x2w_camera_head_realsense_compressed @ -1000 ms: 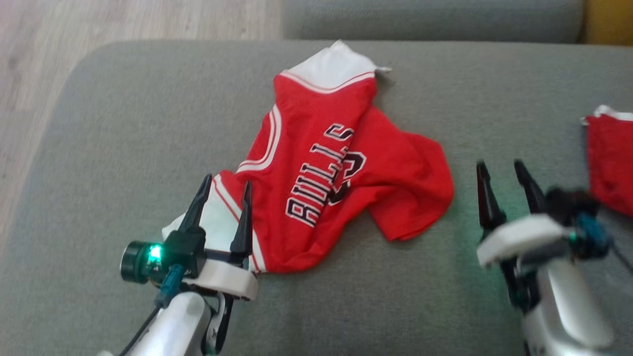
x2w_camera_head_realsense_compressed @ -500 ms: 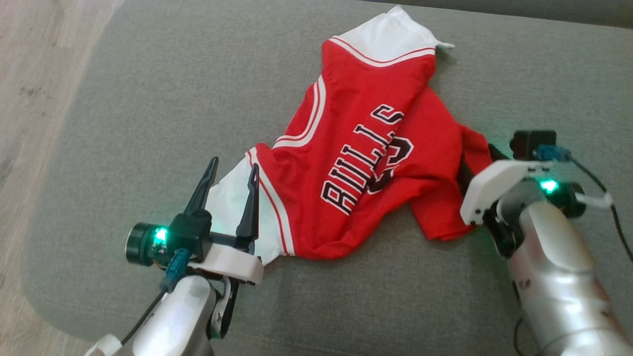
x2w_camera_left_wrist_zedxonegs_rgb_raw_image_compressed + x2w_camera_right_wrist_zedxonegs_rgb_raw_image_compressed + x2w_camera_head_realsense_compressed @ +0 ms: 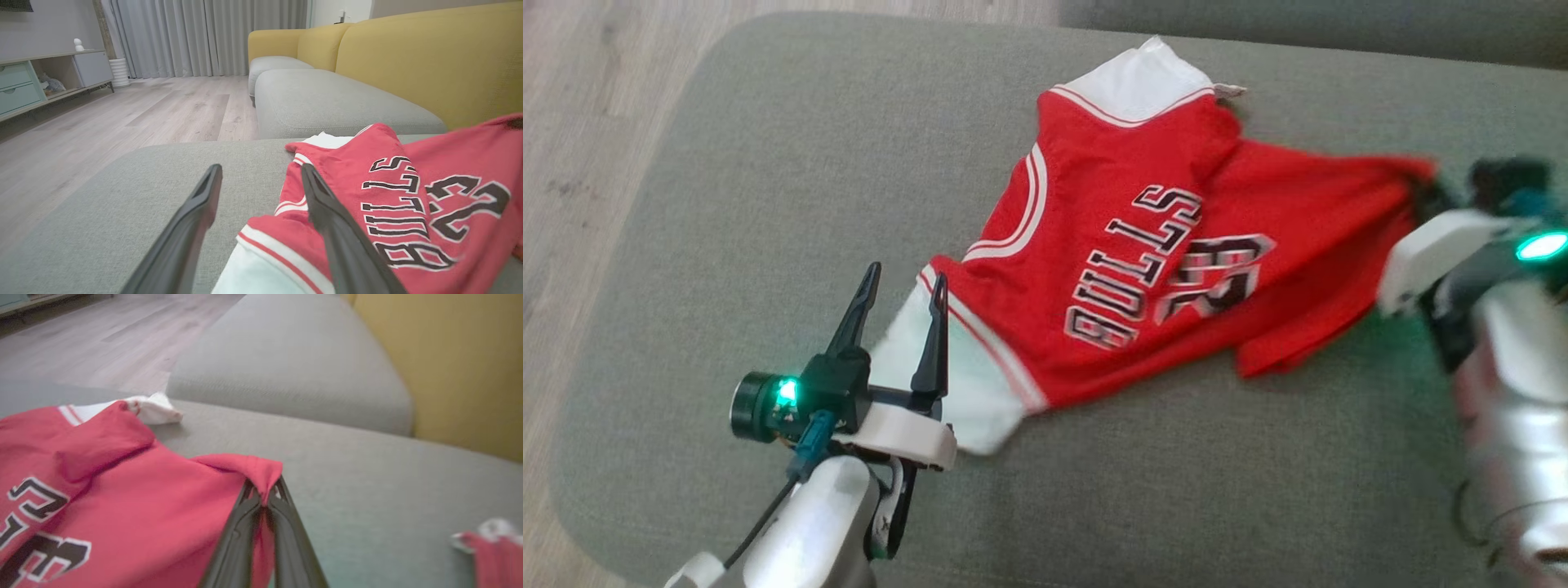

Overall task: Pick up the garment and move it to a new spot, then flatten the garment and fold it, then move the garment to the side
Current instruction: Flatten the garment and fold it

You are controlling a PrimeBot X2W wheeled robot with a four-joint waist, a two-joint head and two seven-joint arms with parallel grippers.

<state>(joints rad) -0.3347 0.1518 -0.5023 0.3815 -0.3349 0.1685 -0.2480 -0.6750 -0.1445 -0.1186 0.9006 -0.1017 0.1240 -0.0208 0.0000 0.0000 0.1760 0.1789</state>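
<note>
1. Gripping a red corner of the jersey (image 3: 1143, 269), the right gripper (image 3: 263, 489) has both fingers pressed together on the cloth. In the right wrist view the fabric bunches over the tips at frame centre.
2. Head view: the gripped corner is at the right edge, upper-middle, and blurred. The red cloth is drawn to a point there and stretches leftward into the jersey body.
3. The jersey lies on the grey cushion (image 3: 768, 163) at centre frame in the head view. It runs from a white band at top centre down to a white band at lower left.
4. "BULLS" and the number face up and read sideways from the head camera.
5. The left gripper (image 3: 908, 272) is at lower left in the head view, fingers spread wide and clamped on nothing.
6. The lower-left white band lies between and under the left gripper's fingers. One finger crosses the red-and-white trim and the other is over bare cushion. Can't tell whether either touches the cloth.
7. Left wrist view: the jersey is at lower right, with the white band at bottom centre between the two fingers.
8. A second red garment (image 3: 490, 543) is at lower right in the right wrist view, on the cushion and well apart from the jersey.
9. The wood floor (image 3: 572, 122) is at upper left in the head view, and the yellow backrest (image 3: 408, 61) at upper right in the left wrist view.
</note>
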